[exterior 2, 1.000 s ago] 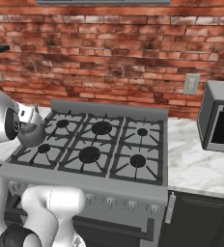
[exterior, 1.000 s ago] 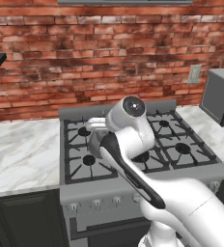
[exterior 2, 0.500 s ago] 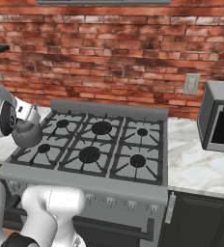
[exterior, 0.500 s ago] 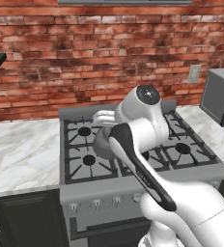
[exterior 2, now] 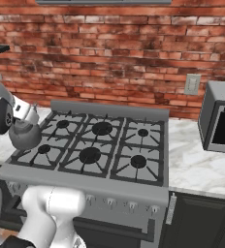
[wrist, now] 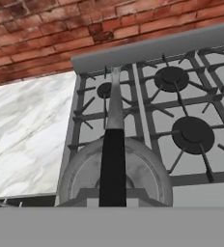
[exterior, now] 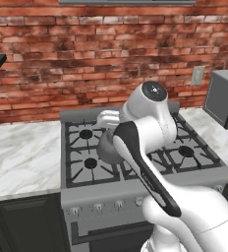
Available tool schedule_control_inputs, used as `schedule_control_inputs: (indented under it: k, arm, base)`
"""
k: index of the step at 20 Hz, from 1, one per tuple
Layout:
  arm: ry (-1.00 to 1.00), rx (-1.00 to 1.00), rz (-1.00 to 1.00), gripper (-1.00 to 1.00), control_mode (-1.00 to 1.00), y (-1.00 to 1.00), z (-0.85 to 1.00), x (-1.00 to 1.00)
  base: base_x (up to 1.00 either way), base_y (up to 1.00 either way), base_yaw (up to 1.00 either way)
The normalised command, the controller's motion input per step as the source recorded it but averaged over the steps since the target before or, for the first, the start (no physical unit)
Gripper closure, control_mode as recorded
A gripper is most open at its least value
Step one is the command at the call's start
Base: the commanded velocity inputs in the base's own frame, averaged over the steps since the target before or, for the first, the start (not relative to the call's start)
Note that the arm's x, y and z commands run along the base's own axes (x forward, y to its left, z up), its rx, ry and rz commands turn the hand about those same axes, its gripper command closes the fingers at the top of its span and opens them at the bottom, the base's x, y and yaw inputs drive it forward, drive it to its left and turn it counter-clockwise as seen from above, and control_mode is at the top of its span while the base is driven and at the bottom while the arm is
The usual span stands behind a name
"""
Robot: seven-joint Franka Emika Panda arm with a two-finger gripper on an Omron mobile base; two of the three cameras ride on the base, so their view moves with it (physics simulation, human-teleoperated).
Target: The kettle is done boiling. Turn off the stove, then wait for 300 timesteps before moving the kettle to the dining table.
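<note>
Arm swung right — kettle (exterior 2: 24, 135) lifted off stove (exterior 2: 129, 186), jaws hidden

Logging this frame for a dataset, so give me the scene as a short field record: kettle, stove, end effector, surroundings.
kettle: over the stove's left side, at the end effector
stove: six burners, black grates, front knobs
end effector: directly above the kettle's dark handle; grip state unclear
microwave: on the marble counter, right of the stove
wall: red brick

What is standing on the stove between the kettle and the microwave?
Nothing stands there. In the right base view, between the kettle and the microwave lie only the stove's bare black grates and burners, then bare marble counter.
</note>
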Motion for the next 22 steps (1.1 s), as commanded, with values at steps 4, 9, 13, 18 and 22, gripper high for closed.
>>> schedule_control_inputs:
  k: [4, 9, 13, 18, 22]
  arm:
    - [-0.03, 0.0, -0.01, 1.0, -1.0, 0.0, 0.0, -0.11]
    - [0.0, 0.0, 0.0, 1.0, 1.0, 0.0, 0.0, 0.0]
    - [0.0, 0.0, 0.0, 1.0, 1.0, 0.0, 0.0, 0.0]
    - [0.0, 0.0, 0.0, 1.0, 1.0, 0.0, 0.0, 0.0]
    - [0.0, 0.0, 0.0, 1.0, 1.0, 0.0, 0.0, 0.0]
  base:
    - [0.0, 0.0, 0.0]
    - [-0.48, 0.0, -0.22]
    - [-0.26, 0.0, -0.37]
    - [-0.21, 0.0, -0.43]
    - [-0.16, 0.0, -0.44]
